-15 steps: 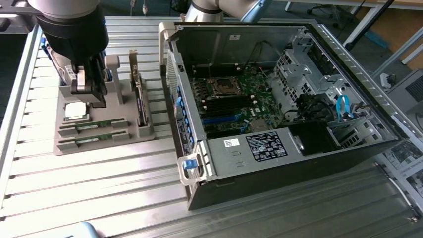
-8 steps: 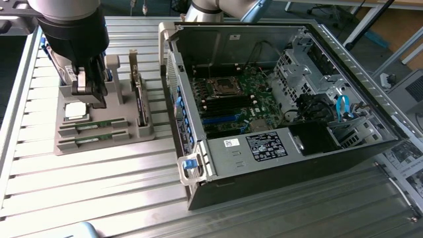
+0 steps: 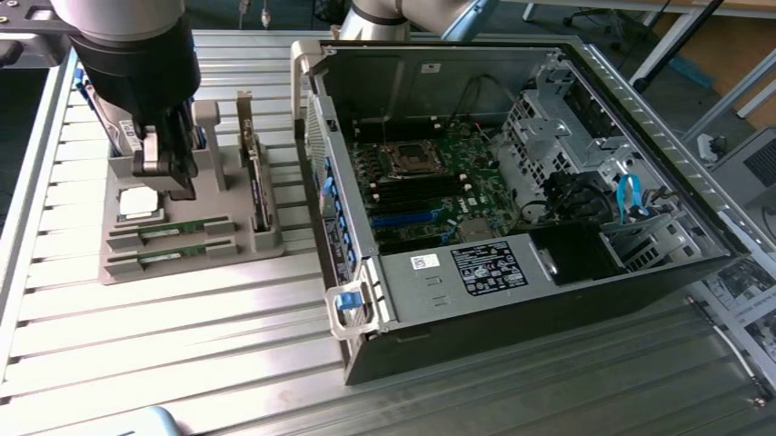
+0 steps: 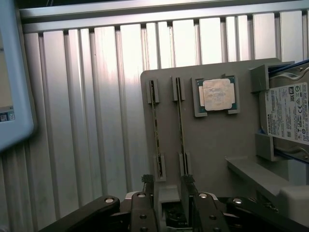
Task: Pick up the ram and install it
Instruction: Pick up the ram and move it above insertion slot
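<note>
gripper (image 4: 167,180): jaws part open, nothing in them, hanging over the grey tray (image 4: 212,140)
ram (image 4: 180,125): two thin sticks on edge in tray slots, just beyond the gripper, untouched
processor (image 4: 216,94): flat in its pocket beside the sticks
PC case (image 3: 510,182): open, right next to the tray

On my wrist feed, the one word I can read is TOSHIBA. It runs sideways along the edge of the white label (image 4: 288,112) on the hard drive (image 4: 295,76). The rest of that label is fine print, codes and approval marks I can't make out. Marks on the processor (image 4: 218,94) lid are too faint to read. On the exterior feed, the black sticker (image 3: 488,270) on the case (image 3: 401,304) carries white print, too small for me. The same goes for the small white sticker (image 3: 424,262) beside it and any print on the ram (image 3: 167,231).
</note>
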Action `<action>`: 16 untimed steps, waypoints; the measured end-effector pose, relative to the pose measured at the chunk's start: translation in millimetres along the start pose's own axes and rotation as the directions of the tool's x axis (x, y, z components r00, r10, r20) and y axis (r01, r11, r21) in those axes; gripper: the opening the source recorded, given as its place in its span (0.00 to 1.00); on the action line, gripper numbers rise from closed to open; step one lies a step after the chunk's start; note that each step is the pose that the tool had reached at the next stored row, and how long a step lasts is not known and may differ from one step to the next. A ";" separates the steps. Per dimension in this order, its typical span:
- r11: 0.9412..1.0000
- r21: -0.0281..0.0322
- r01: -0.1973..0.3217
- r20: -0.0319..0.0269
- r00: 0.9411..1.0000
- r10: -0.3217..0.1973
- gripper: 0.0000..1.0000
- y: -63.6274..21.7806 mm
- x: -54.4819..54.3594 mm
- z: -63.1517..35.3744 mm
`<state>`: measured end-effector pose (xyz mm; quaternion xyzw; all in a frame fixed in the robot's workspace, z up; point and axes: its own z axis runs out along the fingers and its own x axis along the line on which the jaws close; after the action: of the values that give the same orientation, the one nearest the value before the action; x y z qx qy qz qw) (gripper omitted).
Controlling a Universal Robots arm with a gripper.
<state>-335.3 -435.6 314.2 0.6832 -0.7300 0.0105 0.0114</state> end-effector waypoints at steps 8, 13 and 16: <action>1.000 0.000 0.000 0.000 1.000 0.000 0.36 0.0 -0.1 2.6; 1.000 0.000 0.001 0.000 1.000 -0.001 0.36 0.0 -0.1 4.8; 1.000 0.000 0.001 0.000 1.000 -0.001 0.36 0.0 -0.2 5.8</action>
<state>-335.3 -435.6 308.3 0.6835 -0.7298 0.0105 0.0114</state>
